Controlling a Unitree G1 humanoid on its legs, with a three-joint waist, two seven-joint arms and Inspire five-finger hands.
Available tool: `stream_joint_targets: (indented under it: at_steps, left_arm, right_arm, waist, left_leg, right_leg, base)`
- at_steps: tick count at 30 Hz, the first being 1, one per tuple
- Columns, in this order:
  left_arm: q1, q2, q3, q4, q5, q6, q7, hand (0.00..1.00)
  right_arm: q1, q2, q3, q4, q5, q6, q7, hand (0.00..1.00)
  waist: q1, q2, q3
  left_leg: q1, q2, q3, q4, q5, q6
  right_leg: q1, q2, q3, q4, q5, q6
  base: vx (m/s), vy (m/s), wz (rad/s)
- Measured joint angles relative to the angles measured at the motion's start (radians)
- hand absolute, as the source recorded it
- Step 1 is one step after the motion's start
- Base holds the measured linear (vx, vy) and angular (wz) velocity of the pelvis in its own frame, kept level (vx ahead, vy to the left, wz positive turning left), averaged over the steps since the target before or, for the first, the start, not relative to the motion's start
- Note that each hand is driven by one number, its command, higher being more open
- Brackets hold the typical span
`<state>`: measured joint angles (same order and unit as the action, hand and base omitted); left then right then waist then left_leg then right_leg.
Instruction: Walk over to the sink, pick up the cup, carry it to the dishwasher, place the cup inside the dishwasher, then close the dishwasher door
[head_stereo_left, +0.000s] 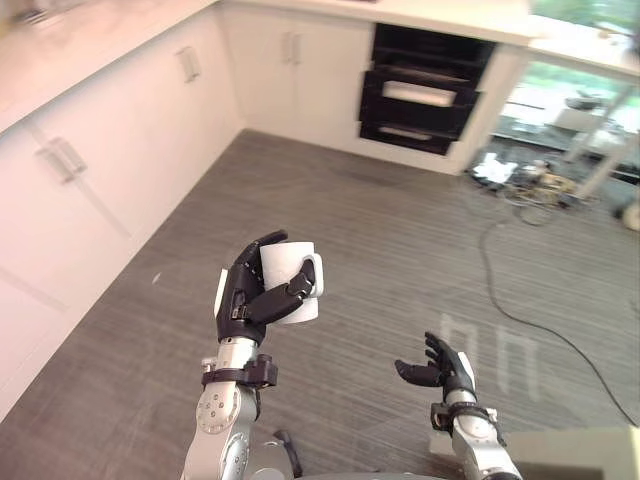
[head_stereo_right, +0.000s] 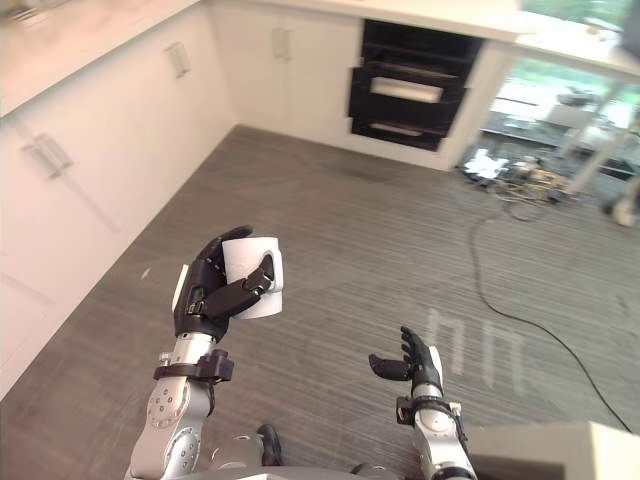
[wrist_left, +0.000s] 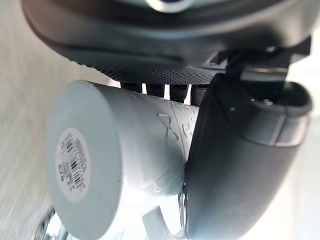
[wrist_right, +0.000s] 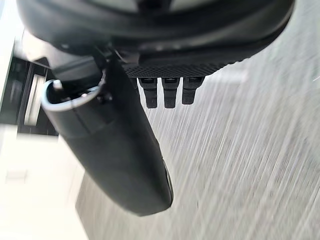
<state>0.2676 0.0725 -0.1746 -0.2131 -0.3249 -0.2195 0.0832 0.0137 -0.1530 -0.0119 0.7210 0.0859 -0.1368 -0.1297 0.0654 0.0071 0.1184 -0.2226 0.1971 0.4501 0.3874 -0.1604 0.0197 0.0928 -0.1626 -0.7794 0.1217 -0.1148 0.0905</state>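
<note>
We log left hand (head_stereo_left: 243, 296), fingers clamped round white cup (head_stereo_left: 290, 258), held above grey floor (head_stereo_left: 380, 230), right hand (head_stereo_left: 447, 368) lower, fingers apart, empty, dark dishwasher (head_stereo_left: 420, 95) well ahead.

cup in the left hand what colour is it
White cup, clearest in the left eye view.

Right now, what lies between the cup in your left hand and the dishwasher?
Only bare grey floor lies between the cup, held in the left hand, and the dishwasher; both eye views show it.
</note>
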Motion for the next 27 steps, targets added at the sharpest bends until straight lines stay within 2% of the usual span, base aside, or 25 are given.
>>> stream_joint_targets:
  at_steps: [3,4,5,6,7,9,11,12,13,14,15,16,17,18,19,20,21,22,23,24,25,26,27]
  left_arm:
    - [0.029,0.008,-0.009,0.000,-0.012,0.002,0.000,0.30]
    - [0.031,0.009,-0.021,-0.001,-0.012,0.004,-0.002,0.30]
    - [0.031,0.012,-0.040,-0.004,-0.012,0.004,-0.004,0.30]
    - [0.030,0.016,-0.049,-0.007,-0.012,0.004,-0.004,0.30]
    - [0.027,0.030,-0.065,-0.009,-0.012,0.004,-0.005,0.30]
    - [0.023,0.050,-0.100,-0.009,-0.011,0.004,-0.005,0.30]
    - [0.016,0.063,-0.138,-0.008,-0.011,0.004,-0.005,0.30]
    - [0.004,0.066,-0.160,-0.008,-0.011,0.004,-0.005,0.30]
    - [-0.018,0.066,-0.171,-0.003,-0.011,0.004,-0.006,0.30]
    - [-0.029,0.066,-0.176,0.000,-0.011,0.004,-0.006,0.30]
    - [-0.051,0.065,-0.180,0.012,-0.011,0.004,-0.007,0.30]
    - [-0.069,0.063,-0.180,0.028,-0.011,0.004,-0.006,0.30]
    - [-0.073,0.062,-0.181,0.030,-0.011,0.004,-0.006,0.30]
    - [-0.084,0.059,-0.181,0.031,-0.011,0.004,-0.007,0.30]
    - [-0.103,0.048,-0.178,0.038,-0.011,0.005,-0.007,0.30]
    - [-0.117,0.038,-0.176,0.054,-0.011,0.005,-0.007,0.30]
    - [-0.123,0.018,-0.172,0.074,-0.011,0.006,-0.007,0.30]
    - [-0.103,0.002,-0.164,0.087,-0.011,0.008,-0.007,0.30]
    - [-0.096,0.000,-0.165,0.090,-0.011,0.007,-0.007,0.30]
    - [-0.094,0.003,-0.168,0.090,-0.012,0.006,-0.010,0.30]
    - [-0.092,0.006,-0.167,0.090,-0.013,0.006,-0.016,0.30]
    - [-0.090,0.012,-0.164,0.091,-0.017,0.006,-0.029,0.30]
    - [-0.091,0.012,-0.162,0.090,-0.018,0.006,-0.034,0.30]
  right_arm:
    - [-0.027,0.014,0.000,0.001,0.000,0.000,0.001,0.90]
    - [-0.026,0.011,-0.002,-0.006,0.000,0.001,0.000,0.90]
    - [-0.020,0.006,-0.003,-0.021,-0.001,0.002,0.000,0.90]
    - [-0.020,0.006,-0.003,-0.024,-0.001,0.003,0.000,0.90]
    - [-0.017,0.012,-0.003,-0.027,-0.001,0.008,0.001,0.90]
    - [0.002,0.018,-0.003,-0.055,-0.001,0.011,0.000,0.90]
    - [0.019,0.017,-0.006,-0.081,-0.001,0.009,-0.002,0.90]
    - [0.023,0.017,-0.009,-0.096,0.000,0.009,-0.006,0.90]
    - [0.028,0.017,-0.009,-0.114,0.000,0.009,-0.008,0.90]
    - [0.029,0.017,-0.008,-0.118,-0.001,0.010,-0.007,0.90]
    - [0.034,0.017,-0.006,-0.125,-0.002,0.010,-0.006,0.90]
    - [0.042,0.017,-0.006,-0.136,-0.003,0.012,-0.004,0.90]
    - [0.047,0.016,-0.006,-0.147,-0.009,0.017,-0.002,0.90]
    - [0.061,0.014,-0.007,-0.177,-0.013,0.017,0.000,0.90]
    - [0.071,0.007,-0.010,-0.205,-0.015,0.017,0.006,0.90]
    - [0.075,0.002,-0.014,-0.226,-0.015,0.017,0.011,0.90]
    - [0.085,-0.010,-0.015,-0.237,-0.015,0.019,0.014,0.90]
    - [0.098,-0.025,-0.007,-0.252,-0.015,0.020,0.012,0.90]
    - [0.107,-0.024,-0.003,-0.266,-0.015,0.019,0.008,0.90]
    - [0.110,-0.025,-0.005,-0.283,-0.013,0.014,-0.002,0.90]
    - [0.106,-0.024,-0.006,-0.285,-0.013,0.012,-0.005,0.90]
    - [0.088,-0.024,-0.006,-0.285,-0.010,0.005,-0.012,0.90]
    - [0.081,-0.025,-0.007,-0.284,-0.010,0.001,-0.013,0.90]
  waist:
    - [0.001,-0.006,0.001]
    - [-0.009,-0.012,0.001]
    - [-0.031,-0.012,0.002]
    - [-0.042,-0.013,0.005]
    - [-0.061,-0.015,0.012]
    - [-0.082,-0.015,0.030]
    - [-0.085,-0.017,0.037]
    - [-0.093,-0.010,0.042]
    - [-0.112,-0.003,0.054]
    - [-0.115,-0.002,0.061]
    - [-0.117,-0.002,0.064]
    - [-0.129,0.002,0.066]
    - [-0.140,0.009,0.064]
    - [-0.149,0.028,0.053]
    - [-0.142,0.057,0.057]
    - [-0.141,0.064,0.059]
    - [-0.140,0.074,0.062]
    - [-0.128,0.080,0.061]
    - [-0.118,0.083,0.062]
    - [-0.100,0.081,0.063]
    - [-0.095,0.073,0.066]
    - [-0.087,0.053,0.073]
    - [-0.080,0.051,0.073]
  left_leg:
    - [-0.014,-0.028,-0.009,0.082,-0.096,0.013]
    - [-0.013,-0.056,-0.016,0.099,-0.130,0.027]
    - [-0.008,-0.086,-0.031,0.103,-0.157,0.050]
    - [-0.002,-0.099,-0.041,0.103,-0.166,0.058]
    - [0.017,-0.110,-0.062,0.099,-0.180,0.065]
    - [0.073,-0.125,-0.092,0.063,-0.181,0.069]
    - [0.141,-0.151,-0.105,-0.001,-0.180,0.057]
    - [0.177,-0.164,-0.119,-0.035,-0.185,0.052]
    - [0.219,-0.170,-0.143,-0.061,-0.189,0.045]
    - [0.244,-0.173,-0.150,-0.076,-0.191,0.040]
    - [0.293,-0.176,-0.161,-0.098,-0.203,0.018]
    - [0.343,-0.175,-0.191,-0.112,-0.216,-0.006]
    - [0.366,-0.167,-0.207,-0.122,-0.225,-0.022]
    - [0.382,-0.133,-0.231,-0.105,-0.244,-0.056]
    - [0.357,-0.079,-0.236,0.002,-0.251,-0.082]
    - [0.315,-0.038,-0.222,0.144,-0.220,-0.126]
    - [0.270,0.004,-0.196,0.305,-0.135,-0.140]
    - [0.204,0.072,-0.187,0.519,0.025,-0.119]
    - [0.170,0.103,-0.188,0.617,0.013,-0.117]
    - [0.098,0.139,-0.180,0.742,-0.032,-0.097]
    - [0.065,0.145,-0.163,0.769,-0.055,-0.075]
    - [-0.013,0.150,-0.116,0.750,-0.111,-0.025]
    - [-0.049,0.146,-0.097,0.718,-0.132,-0.018]
  right_leg:
    - [-0.021,-0.093,0.001,0.150,-0.058,0.035]
    - [-0.054,-0.157,0.019,0.278,-0.090,0.011]
    - [-0.128,-0.228,0.090,0.458,-0.094,-0.080]
    - [-0.169,-0.246,0.157,0.541,-0.084,-0.108]
    - [-0.243,-0.219,0.308,0.657,-0.112,-0.085]
    - [-0.309,-0.146,0.403,0.709,-0.148,-0.061]
    - [-0.380,-0.108,0.391,0.660,-0.166,-0.078]
    - [-0.433,-0.084,0.380,0.582,-0.163,-0.076]
    - [-0.472,-0.062,0.373,0.454,-0.136,-0.064]
    - [-0.484,-0.051,0.371,0.377,-0.103,-0.060]
    - [-0.509,-0.030,0.378,0.234,-0.015,-0.061]
    - [-0.519,-0.008,0.415,0.181,0.088,-0.063]
    - [-0.518,0.007,0.440,0.184,0.144,-0.067]
    - [-0.515,0.040,0.495,0.222,0.214,-0.072]
    - [-0.512,0.054,0.469,0.306,0.147,-0.083]
    - [-0.494,0.054,0.448,0.352,0.093,-0.103]
    - [-0.447,0.067,0.438,0.361,0.058,-0.118]
    - [-0.341,0.100,0.443,0.294,0.033,-0.117]
    - [-0.284,0.119,0.450,0.245,0.030,-0.113]
    - [-0.183,0.140,0.471,0.155,0.030,-0.112]
    - [-0.139,0.141,0.484,0.115,0.031,-0.110]
    - [-0.056,0.129,0.519,0.045,0.032,-0.109]
    - [-0.037,0.118,0.537,0.028,0.032,-0.109]
  base:
    - [0.10,0.277,0.15]
    - [0.19,0.348,0.33]
    - [0.20,0.334,0.42]
    - [0.24,0.276,0.53]
    - [0.19,0.120,0.43]
    - [0.30,0.107,0.50]
    - [0.35,0.093,0.37]
    - [0.40,0.068,0.52]
    - [0.43,0.055,0.59]
    - [0.48,0.021,0.62]
    - [0.55,-0.017,0.57]
    - [0.60,-0.037,0.64]
    - [0.70,-0.075,0.74]
    - [0.88,-0.130,0.58]
    - [0.87,-0.137,0.54]
    - [0.85,-0.155,0.38]
    - [0.72,-0.142,0.19]
    - [0.71,-0.124,-0.03]
    - [0.69,-0.069,-0.36]
    - [0.51,-0.004,-0.36]
    - [0.73,0.052,-0.53]
    - [0.58,0.094,-0.47]
    - [0.67,0.198,-0.68]
